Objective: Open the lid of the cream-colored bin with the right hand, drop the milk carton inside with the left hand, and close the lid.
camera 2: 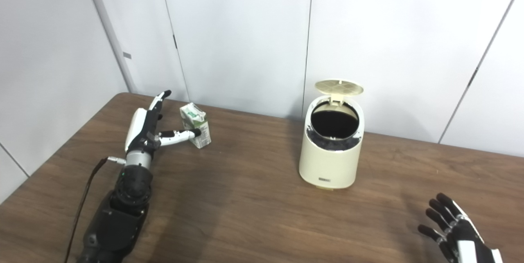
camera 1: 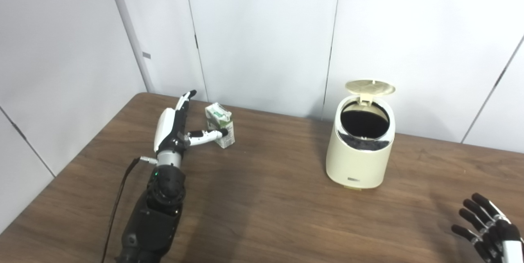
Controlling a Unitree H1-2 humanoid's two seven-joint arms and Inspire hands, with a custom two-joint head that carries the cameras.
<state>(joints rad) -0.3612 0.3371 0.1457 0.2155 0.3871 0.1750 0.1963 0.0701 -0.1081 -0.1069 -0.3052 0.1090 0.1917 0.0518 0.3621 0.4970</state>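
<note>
**Cream bin open, carton still on the table**

Cream-coloured bin stands on the wooden table, its lid tipped up at the back. The milk carton stands upright well apart from it, at its nine o'clock. The left hand is spread beside the carton, thumb touching its front. The right hand, at five o'clock, is spread, holding nothing.

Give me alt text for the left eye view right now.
The left robot hand is open beside the upright milk carton, thumb touching its front. The cream-colored bin stands with its lid up. The right robot hand waits open at the wooden table's near right corner.
</note>
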